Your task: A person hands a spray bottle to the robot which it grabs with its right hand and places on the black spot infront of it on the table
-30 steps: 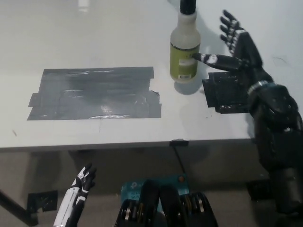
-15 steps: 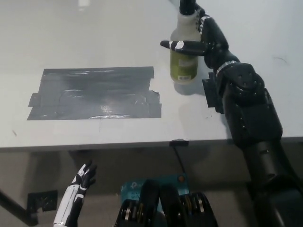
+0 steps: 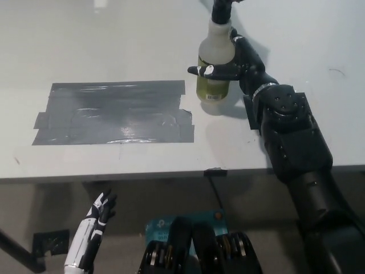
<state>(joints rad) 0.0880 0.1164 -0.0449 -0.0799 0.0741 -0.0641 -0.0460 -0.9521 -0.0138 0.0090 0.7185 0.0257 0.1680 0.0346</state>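
Black right hand (image 3: 235, 64) open around the spray bottle (image 3: 214, 60) at about one o'clock in the head view, thumb straight across the bottle's front, fingers behind its right side, palm against the bottle's right side. Bottle upright or very nearly so, translucent white body with a dark spray head at the top edge of the picture, its base close over the white table (image 3: 114, 34) with a soft shadow underneath; cannot tell whether the base touches the surface. Black right arm reaching in from five o'clock, crossing the table's front edge and covering most of a small black patch (image 3: 249, 111) just right of the bottle. Large black spot (image 3: 114, 113), a wrinkled glossy rectangle of dark tape, lying flat at about ten o'clock, its upper right corner near the bottle but apart from it, the bottle standing outside the spot toward two o'clock of it. White left hand (image 3: 97, 220) resting low at seven o'clock, below the table's front edge, holding nothing, fingers loosely spread and pointing up toward the table.
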